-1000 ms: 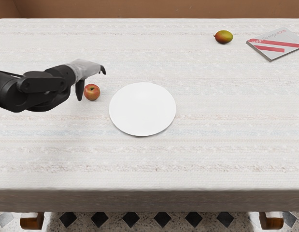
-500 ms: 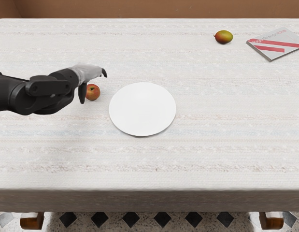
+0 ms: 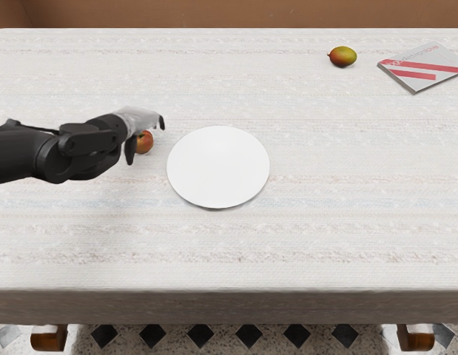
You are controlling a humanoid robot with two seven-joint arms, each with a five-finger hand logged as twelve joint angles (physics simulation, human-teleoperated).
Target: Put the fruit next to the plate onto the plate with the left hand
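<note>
Hovering over the red apple [image 3: 146, 140], left hand [image 3: 132, 123] was unclenched, fingers spread, gripping nothing, apple partly hidden behind thumb, sat on table [image 3: 325, 222] just left of white plate [image 3: 218, 166], not on it

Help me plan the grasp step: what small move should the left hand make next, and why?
Probably lower a little and close around the small red apple. The left hand hovers open just over it, partly covering it but not gripping, and the apple lies beside the round white plate, not on it.
</note>
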